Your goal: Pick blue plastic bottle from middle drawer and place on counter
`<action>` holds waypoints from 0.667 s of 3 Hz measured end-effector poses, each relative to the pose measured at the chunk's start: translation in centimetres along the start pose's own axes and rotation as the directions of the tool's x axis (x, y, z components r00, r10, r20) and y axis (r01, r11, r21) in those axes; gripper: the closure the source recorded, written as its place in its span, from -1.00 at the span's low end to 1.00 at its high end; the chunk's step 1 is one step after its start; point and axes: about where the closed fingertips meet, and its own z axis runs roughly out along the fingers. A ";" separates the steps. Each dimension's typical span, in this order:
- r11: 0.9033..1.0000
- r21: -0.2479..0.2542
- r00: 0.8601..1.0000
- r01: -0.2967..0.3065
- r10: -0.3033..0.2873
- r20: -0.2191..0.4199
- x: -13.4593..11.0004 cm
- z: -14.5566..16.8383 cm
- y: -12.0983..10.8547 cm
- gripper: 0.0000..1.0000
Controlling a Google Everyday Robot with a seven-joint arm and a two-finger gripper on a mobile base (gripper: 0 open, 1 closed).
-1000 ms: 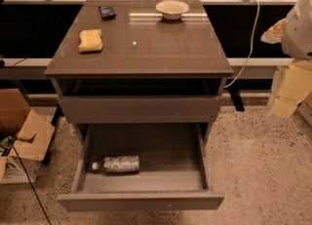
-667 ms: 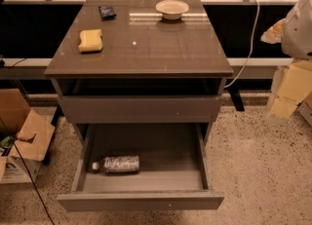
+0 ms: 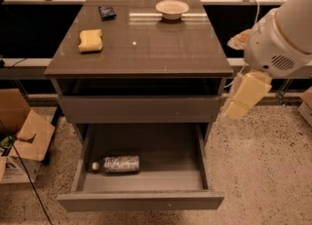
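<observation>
The blue plastic bottle (image 3: pixel 117 164) lies on its side at the front left of the open middle drawer (image 3: pixel 146 200), white cap pointing left. The counter (image 3: pixel 146 48) is the glossy dark top of the grey cabinet above it. My gripper (image 3: pixel 242 98) hangs cream-coloured from the white arm to the right of the cabinet, level with the shut upper drawer front. It is well above and to the right of the bottle, with nothing visibly in it.
On the counter are a yellow sponge (image 3: pixel 90 40) at the left, a white bowl (image 3: pixel 171 9) at the back and a small dark object (image 3: pixel 107 11) at the back left. An open cardboard box (image 3: pixel 22 136) stands on the floor to the left.
My arm and gripper have moved left, closer to the cabinet's right side. The bottle and drawer have not moved.
</observation>
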 end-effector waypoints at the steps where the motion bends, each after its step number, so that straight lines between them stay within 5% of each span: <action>1: 1.000 0.010 0.997 0.008 -0.009 0.080 -2.0 2.2 -0.2 -1.00; 2: 1.000 0.010 0.997 0.008 -0.009 0.080 -2.0 2.2 -0.2 -1.00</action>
